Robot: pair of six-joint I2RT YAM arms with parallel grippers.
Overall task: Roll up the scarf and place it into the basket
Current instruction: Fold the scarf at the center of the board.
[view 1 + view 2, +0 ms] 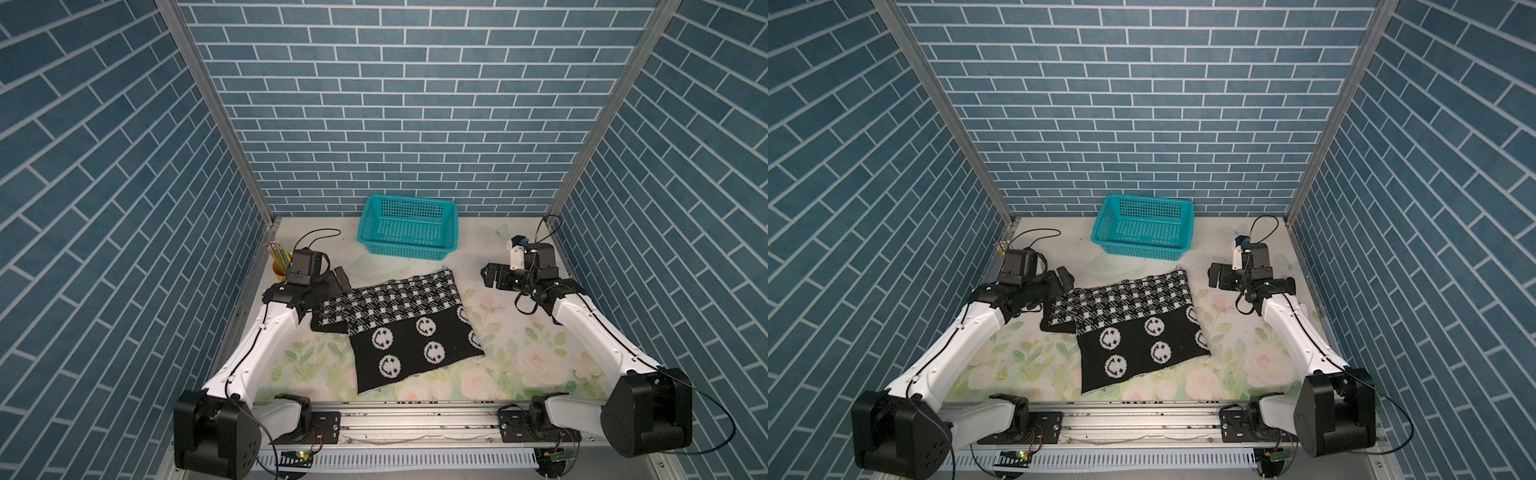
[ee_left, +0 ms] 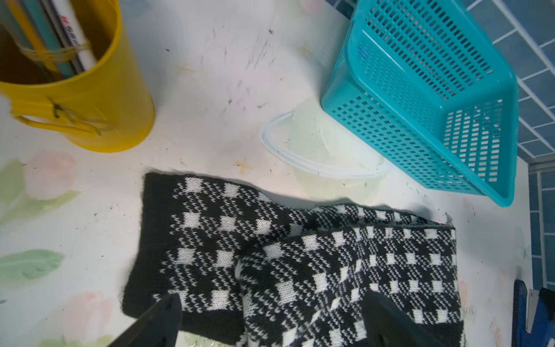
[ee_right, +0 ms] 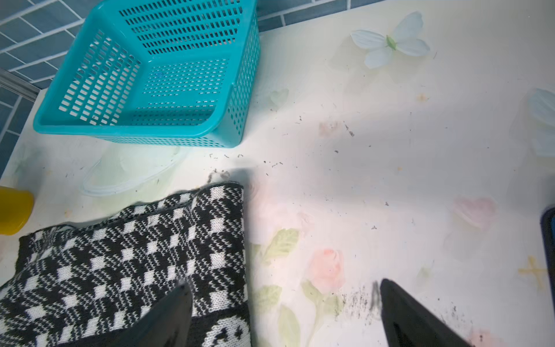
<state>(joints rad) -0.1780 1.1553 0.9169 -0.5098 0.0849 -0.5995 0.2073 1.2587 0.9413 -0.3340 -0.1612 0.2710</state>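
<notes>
Knitted black-and-white, the scarf lies near the middle of the surface, folded into a flat stack and not rolled. Its check band points toward the basket and its smiley faces toward the robot. A lower layer of check sticks out on the robot's left side.

Both hands hold nothing. The left hand is spread wide and hovers over the far left corner of the check band; its wrist view shows cloth under both fingers. The right hand is also wide, at the scarf's far right edge. In its wrist view one finger hangs over the cloth and the other over bare surface.

I judge the rolling not yet begun. The next move seems to call for a grip on one edge through all the layers, so the offset lower layer is not left behind, and then a turn of that edge over the stack.

A strip of bare surface separates the scarf's far edge from the empty basket, which stands against the back wall. The surface to the right of the scarf is open. On the left, the yellow pencil cup stands just behind the left wrist, so room there is tight. The scarf's near corner lies close to the front rail.
</notes>
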